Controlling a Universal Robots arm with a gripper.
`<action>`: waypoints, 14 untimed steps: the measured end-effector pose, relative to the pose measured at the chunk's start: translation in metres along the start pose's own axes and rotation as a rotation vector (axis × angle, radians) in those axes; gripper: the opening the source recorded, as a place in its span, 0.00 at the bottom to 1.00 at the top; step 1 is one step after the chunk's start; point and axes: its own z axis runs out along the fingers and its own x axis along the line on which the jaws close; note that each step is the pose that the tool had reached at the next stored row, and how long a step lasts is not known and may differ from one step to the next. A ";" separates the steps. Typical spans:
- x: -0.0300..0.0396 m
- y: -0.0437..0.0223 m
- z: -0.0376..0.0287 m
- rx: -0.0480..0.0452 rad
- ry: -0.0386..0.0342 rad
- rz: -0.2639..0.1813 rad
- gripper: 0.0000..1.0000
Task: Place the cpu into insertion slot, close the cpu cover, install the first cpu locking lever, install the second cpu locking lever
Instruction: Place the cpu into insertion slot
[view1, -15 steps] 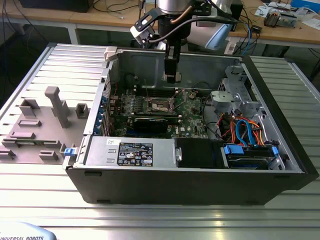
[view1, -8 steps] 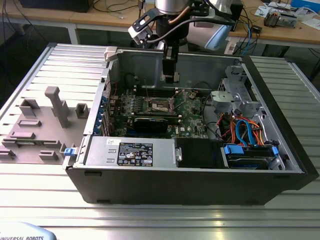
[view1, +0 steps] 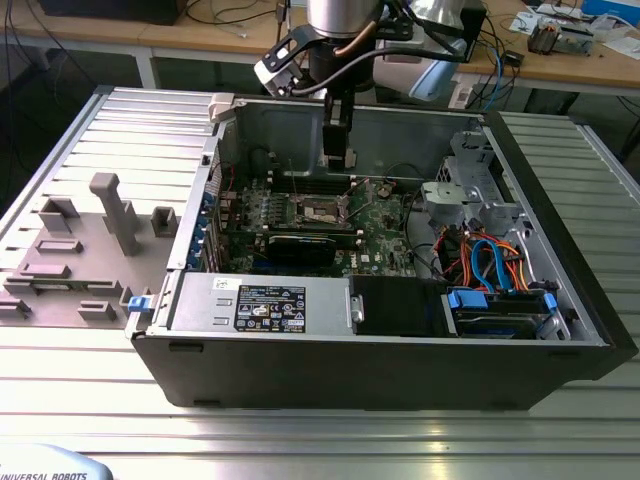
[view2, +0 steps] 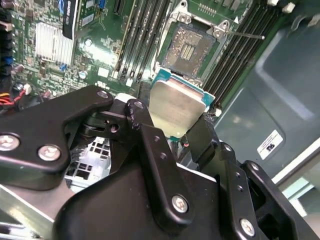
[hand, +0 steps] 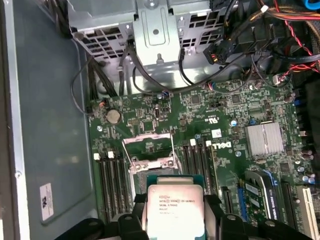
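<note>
My gripper (view1: 338, 152) hangs inside the open computer case, shut on the cpu (view2: 177, 106), a flat square chip with a silver-grey top and a green edge. Black fingers (view2: 136, 111) press on two opposite edges of the chip. The cpu (hand: 174, 207) is held tilted a short way above the board, beside the insertion slot (view2: 192, 47), whose dark centre lies uncovered. In the exterior view the insertion slot (view1: 318, 208) lies just below and in front of my gripper. The cpu cover (hand: 148, 137) stands raised off the slot. A thin metal lever (view2: 247, 35) sticks out beside the slot.
Memory slots (view2: 140, 35) flank the socket on both sides. A finned heatsink (hand: 265, 140), a black expansion card (view1: 300, 248), a drive cage (view1: 470, 190) with coloured cables and the case walls (view1: 400, 120) hem the board in. A grey fixture plate (view1: 80, 230) lies at the exterior view's left.
</note>
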 end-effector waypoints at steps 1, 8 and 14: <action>-0.0001 -0.0003 0.0024 0.0003 0.0016 -0.020 0.54; -0.0002 -0.0009 0.0043 0.0002 0.0028 -0.033 0.54; -0.0004 -0.0032 0.0049 -0.0054 0.0042 -0.042 0.54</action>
